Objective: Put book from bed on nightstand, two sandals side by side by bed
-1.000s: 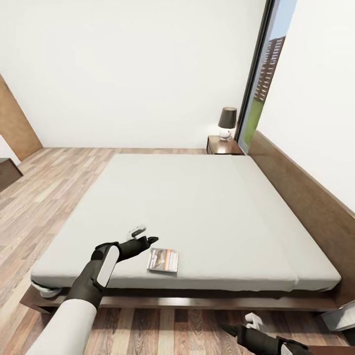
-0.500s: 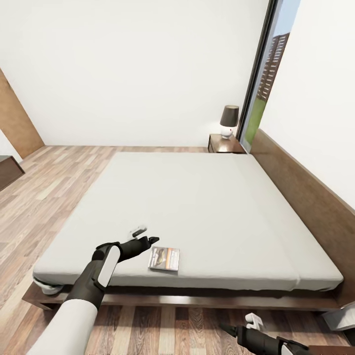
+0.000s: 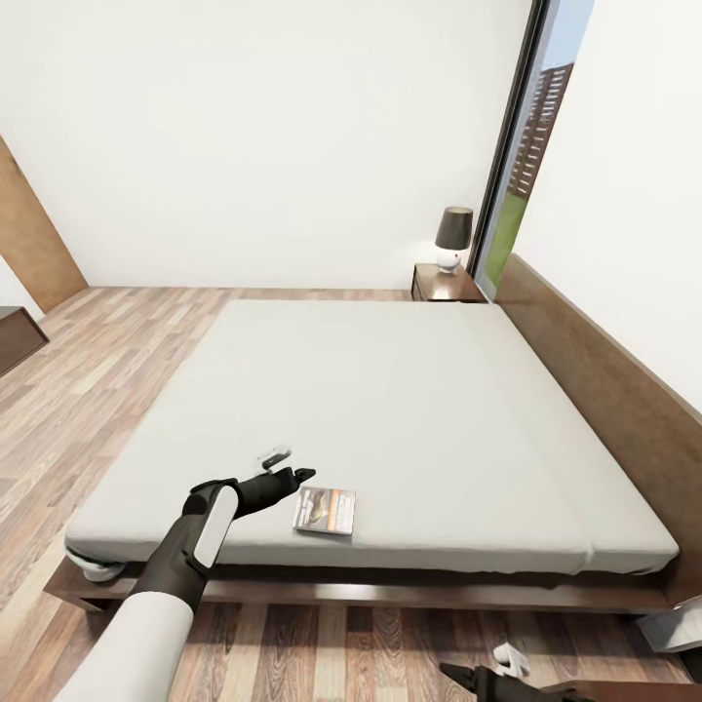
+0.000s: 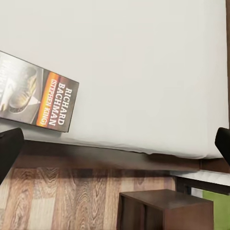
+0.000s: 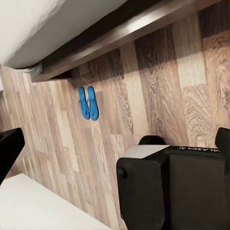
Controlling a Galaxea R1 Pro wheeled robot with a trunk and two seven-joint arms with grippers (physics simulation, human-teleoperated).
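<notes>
The bed [image 3: 390, 409] takes up most of the head view, its pale mattress bare but for the book [image 3: 325, 511], which lies flat near the bed's near side edge, cover up. The left claw [image 3: 289, 466] hangs over the mattress just beside the book, on the side away from the headboard [image 3: 604, 380], its fingers spread and holding nothing; the left wrist view shows the two dark fingertips [image 4: 9, 148] wide apart with the book [image 4: 36, 98] lying between them near one side, clear of both. A nightstand [image 3: 444, 285] stands at the bed's far head corner, against the wall, with a dark-shaded lamp [image 3: 452, 237] on it, next to the window [image 3: 522, 146]. Another dark brown stand [image 4: 165, 211] shows just off the bed's near head corner. The right claw [image 3: 483, 668] is low over the plank floor [image 3: 88, 380] beside the bed's near long side, fingers apart and empty. In the right wrist view the two sandals [image 5: 88, 102] lie side by side on the floor, touching or nearly so, just beside the bed's wooden base [image 5: 120, 40] near a corner of the bed. The robot's dark base [image 5: 172, 187] sits on the floor well apart from them.
</notes>
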